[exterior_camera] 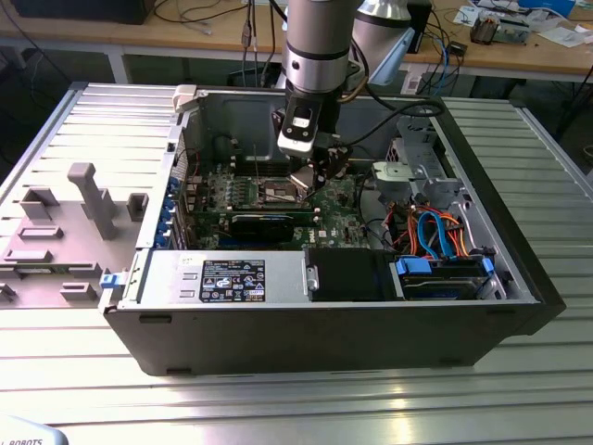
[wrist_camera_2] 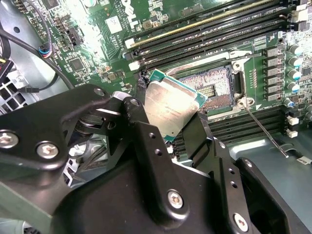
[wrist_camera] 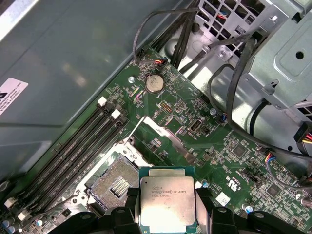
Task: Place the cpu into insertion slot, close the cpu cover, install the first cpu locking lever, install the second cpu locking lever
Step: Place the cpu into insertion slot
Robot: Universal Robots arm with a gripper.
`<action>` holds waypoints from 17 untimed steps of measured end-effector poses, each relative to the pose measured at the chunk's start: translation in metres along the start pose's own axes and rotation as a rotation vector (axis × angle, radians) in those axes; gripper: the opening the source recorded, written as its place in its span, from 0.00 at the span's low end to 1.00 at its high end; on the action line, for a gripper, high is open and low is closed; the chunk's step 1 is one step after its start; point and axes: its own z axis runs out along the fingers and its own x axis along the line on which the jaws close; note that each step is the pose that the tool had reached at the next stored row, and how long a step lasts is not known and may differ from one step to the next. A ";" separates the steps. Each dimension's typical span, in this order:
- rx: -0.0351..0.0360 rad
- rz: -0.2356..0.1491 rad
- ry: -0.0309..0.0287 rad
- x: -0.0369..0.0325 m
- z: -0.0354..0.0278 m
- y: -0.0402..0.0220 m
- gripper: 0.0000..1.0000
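One grey fixture tray (exterior_camera: 57, 243) lies at the exterior view's left on the ribbed metal tabletop (exterior_camera: 278, 399). Beside it stands an open computer case (exterior_camera: 324, 334), with a silver power supply (exterior_camera: 227, 276) along its near wall. Further in lies the green circuit board (exterior_camera: 243, 190). The arm comes down over the middle of the case. Its tool (exterior_camera: 313, 171) is pinching the cpu (exterior_camera: 303, 181) by two opposite edges, and in both wrist views a black finger (wrist_camera_2: 138, 105) (wrist_camera: 130, 197) presses each side of the chip. The cpu (wrist_camera_2: 170, 105) (wrist_camera: 167, 202) is held clear of the board and tilted, silvery top up, its green edge showing. It hangs just beside the insertion slot (exterior_camera: 281, 192) (wrist_camera_2: 213, 84) (wrist_camera: 114, 181), overlapping the near rim in the second wrist view, and it is not seated. The slot's dark centre and contact field are exposed. The cpu cover (wrist_camera: 163, 139) appears to be swung up and back from the slot, though its exact angle cannot be judged. A thin locking lever (wrist_camera_2: 265, 130) stands released, angling away from the slot's corner. Long black memory slots (wrist_camera_2: 204, 29) (wrist_camera: 73, 156) run alongside the slot. At the exterior view's right sits a metal drive cage (exterior_camera: 422, 171), with orange and blue cables (exterior_camera: 435, 232) below it.
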 end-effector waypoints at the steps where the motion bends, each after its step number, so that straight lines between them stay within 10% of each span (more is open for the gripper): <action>1: 0.0000 0.001 0.0000 0.0000 0.0000 0.0000 0.54; 17: 0.0000 0.014 -0.0007 0.0000 0.0003 0.0000 0.54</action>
